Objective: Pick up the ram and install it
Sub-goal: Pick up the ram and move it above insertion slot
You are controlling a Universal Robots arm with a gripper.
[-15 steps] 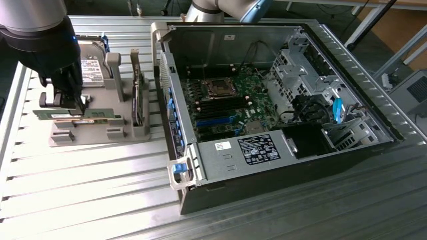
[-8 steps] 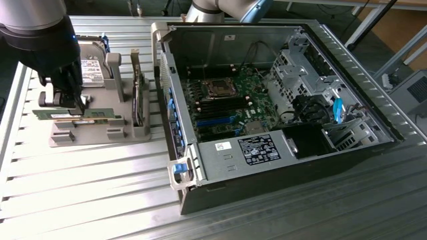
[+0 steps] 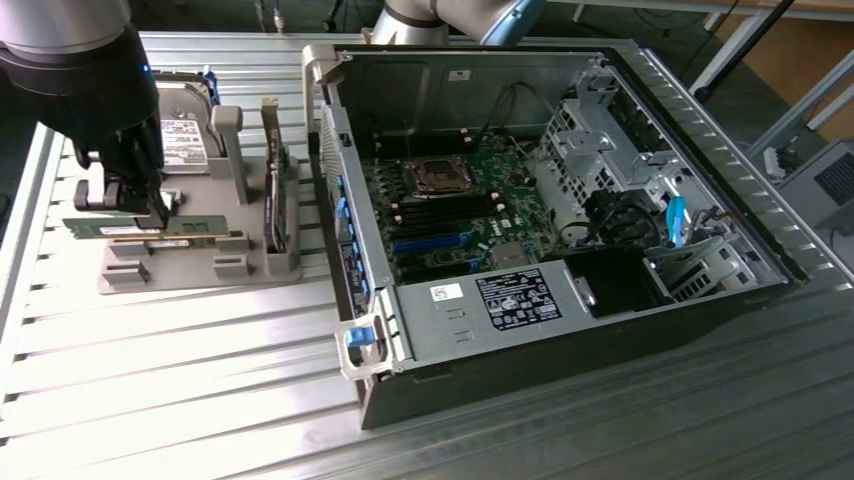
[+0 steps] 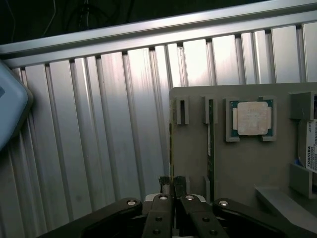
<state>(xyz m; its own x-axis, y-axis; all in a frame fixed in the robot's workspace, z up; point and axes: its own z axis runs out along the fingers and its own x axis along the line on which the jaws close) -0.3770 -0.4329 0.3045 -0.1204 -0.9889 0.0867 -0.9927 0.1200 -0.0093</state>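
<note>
— 1 ram (image 3: pixel 187 229), where is it?
— In my gripper (image 4: pixel 172 182), fingers pinched narrow on its thin edge, above the holder's (image 4: pixel 193 158) outer slots.
— Lifted out?
— Yes. 1 more stick (image 4: pixel 210 144) stands in the next slots, CPU (image 4: pixel 253 118) beyond it. The open case (image 3: pixel 400 70) sits at the exterior view's right, well apart.

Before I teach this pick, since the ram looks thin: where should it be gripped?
Best bet: pinch the ram across its flat faces at the upper long edge, near mid-length, coming from above. It is held on edge above the slots of the grey holder, gripped by that edge.
</note>
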